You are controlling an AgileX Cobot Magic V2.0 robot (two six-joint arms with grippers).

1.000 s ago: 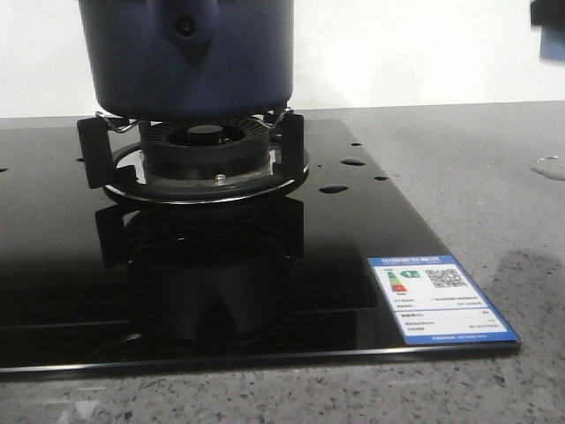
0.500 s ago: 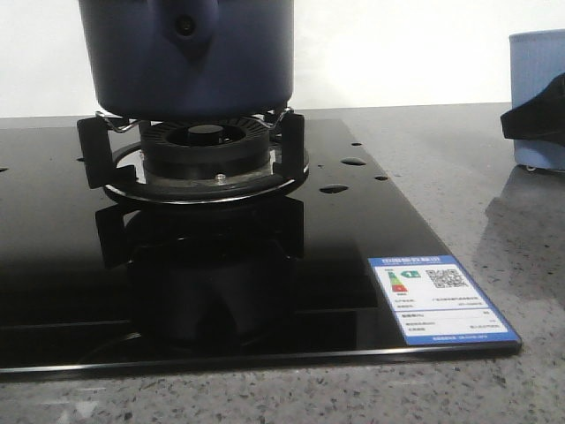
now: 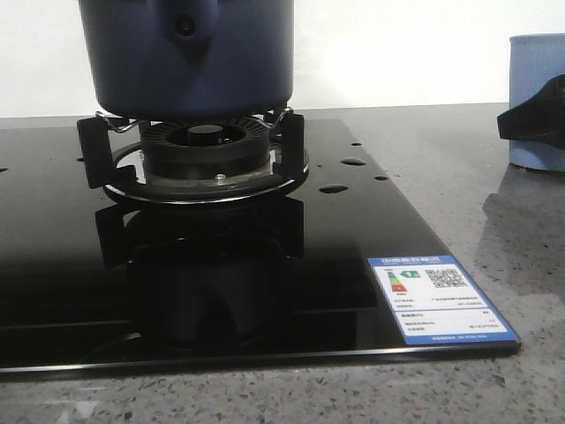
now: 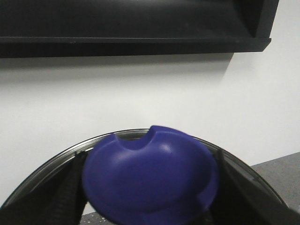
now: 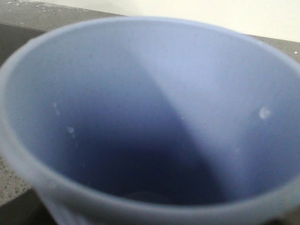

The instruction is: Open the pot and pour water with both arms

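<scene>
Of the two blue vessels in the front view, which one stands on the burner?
The dark navy pot stands on the burner's black supports. The pale-blue cup is off the cooktop, at the right edge.

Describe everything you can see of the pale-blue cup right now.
The pale-blue cup stands upright at the far right edge of the front view, on the grey speckled countertop, right of the black glass stove top and apart from it. It looks like matte plastic with a ribbed outer wall. A dark part of the right arm overlaps its side. The right wrist view looks down into its wide round mouth: the inside shows a few small drops and specks, no pooled water visible.
</scene>
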